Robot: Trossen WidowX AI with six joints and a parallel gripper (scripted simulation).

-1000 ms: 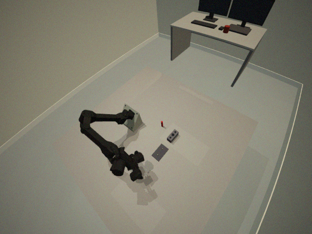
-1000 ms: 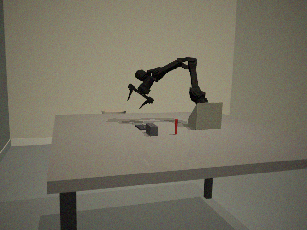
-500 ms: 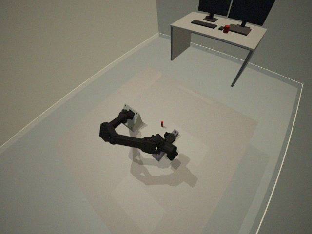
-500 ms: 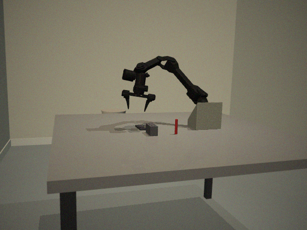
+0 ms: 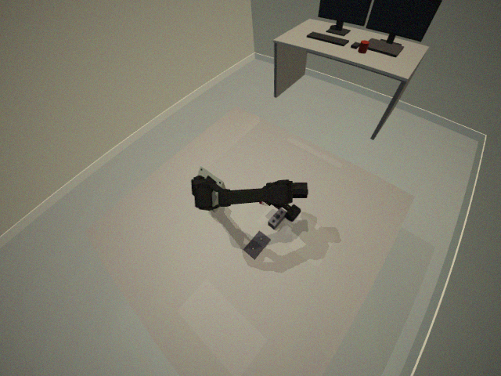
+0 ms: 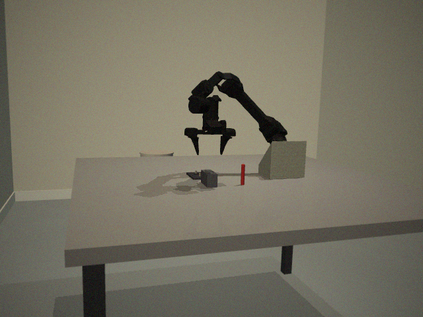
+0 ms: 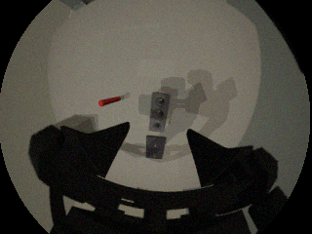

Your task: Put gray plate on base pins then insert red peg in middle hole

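The open fingers of the gripper (image 6: 209,154) (image 7: 158,128) hold nothing, above the gray plate (image 5: 277,219) (image 6: 209,178) (image 7: 158,120). Just beside the plate lies the base (image 5: 257,245) (image 6: 193,176) (image 7: 156,151), its pins uncovered; near the plate, the red peg (image 5: 260,202) (image 6: 242,174) (image 7: 110,101) stands upright on the table (image 5: 222,316) (image 6: 238,211) (image 7: 205,49).
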